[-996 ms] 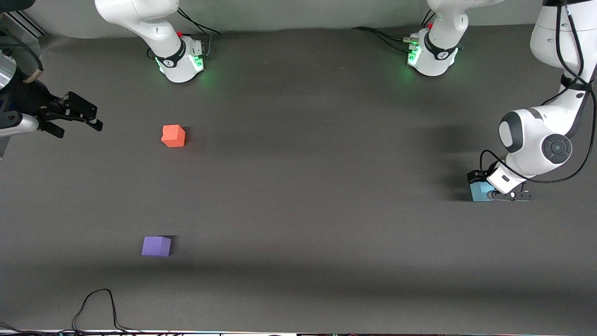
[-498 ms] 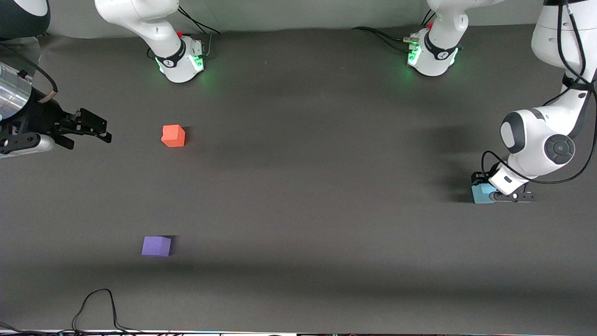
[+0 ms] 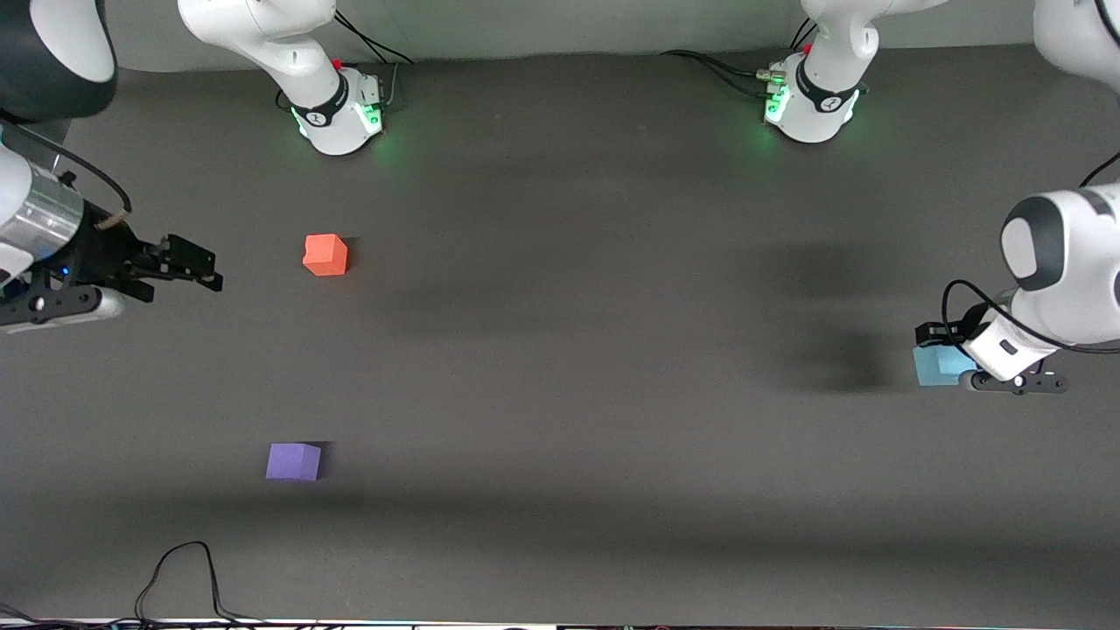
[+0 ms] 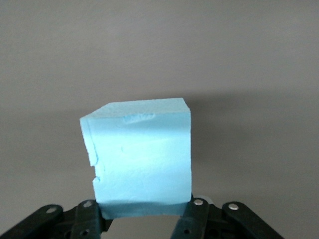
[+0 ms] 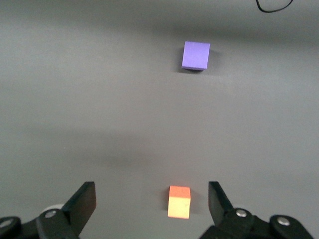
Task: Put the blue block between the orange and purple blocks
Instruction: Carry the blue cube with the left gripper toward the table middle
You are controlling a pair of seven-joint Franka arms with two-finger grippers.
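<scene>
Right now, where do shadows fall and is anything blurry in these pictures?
Front view: soft dark bands cross the table, with a shadow patch beside the blue block. Left wrist view: the block is sharp, casting a faint shadow. Right wrist view: the purple block and orange block are slightly soft.

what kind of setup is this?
Likely a robotics lab bench: two arm bases bolted onto a dark mat, loose cables, and foam test cubes like the blue block.

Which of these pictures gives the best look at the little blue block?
The left wrist view: the blue block fills it, clamped in the left gripper, nicks in the foam visible. The front view shows the block small, partly hidden by that gripper. The right wrist view misses it.
</scene>
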